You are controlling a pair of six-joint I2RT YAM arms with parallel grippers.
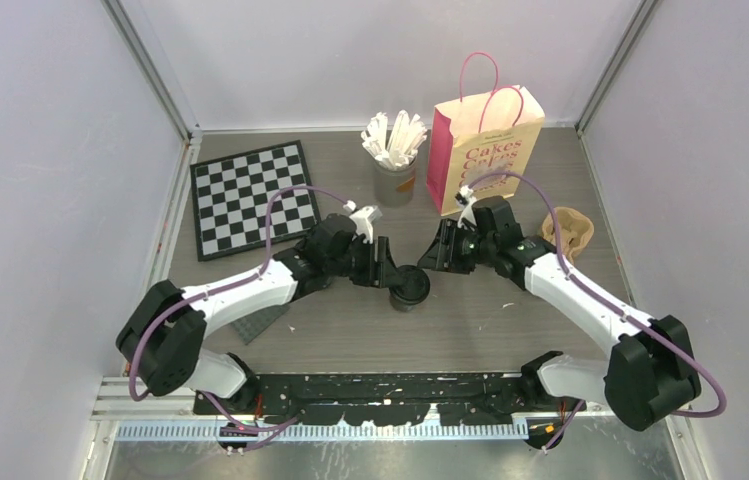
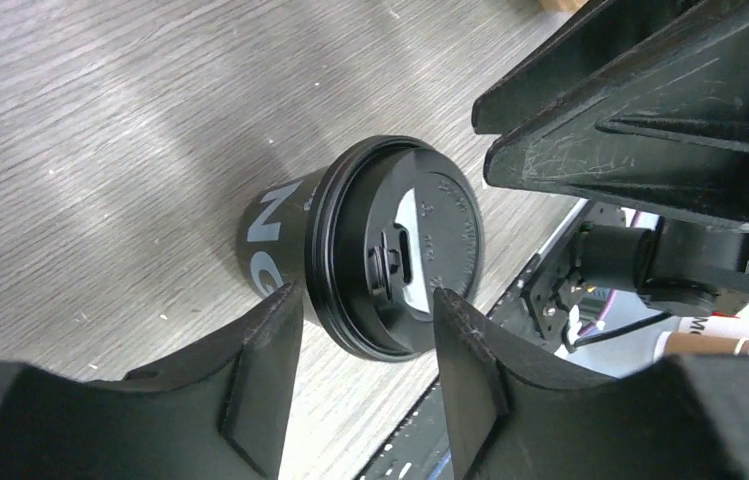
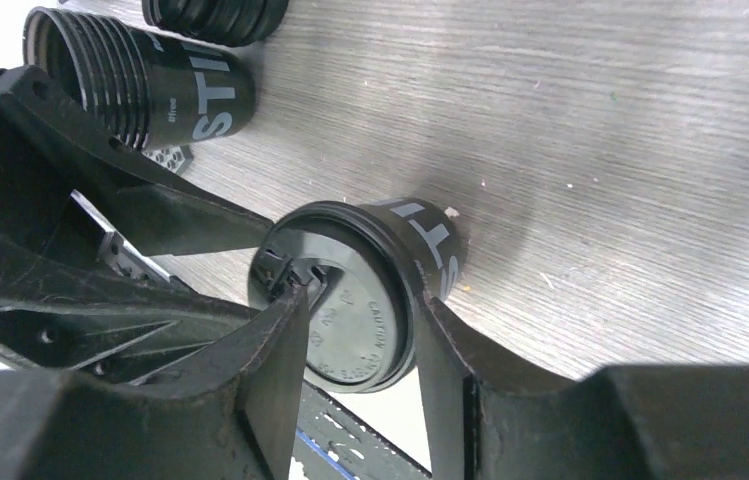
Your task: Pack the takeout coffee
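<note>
One black coffee cup with a black lid [image 1: 410, 285] stands on the table between the two arms. My left gripper [image 1: 390, 274] is open beside it on the left; in the left wrist view the lidded cup [image 2: 395, 260] sits just past the fingertips [image 2: 272, 335], with its lower rim between them. My right gripper [image 1: 428, 264] is open at its upper right; in the right wrist view one finger [image 3: 280, 340] crosses in front of the lid [image 3: 355, 305] and the other lies beside the cup wall. The pink paper bag [image 1: 485, 150] stands upright at the back.
A stack of open black cups [image 3: 150, 90] stands upright beyond the cup, with a stack of lids [image 3: 215, 15] behind it. A grey cup of white sticks [image 1: 395, 165], a checkerboard [image 1: 250, 195] and a brown pulp carrier [image 1: 567, 232] are on the table.
</note>
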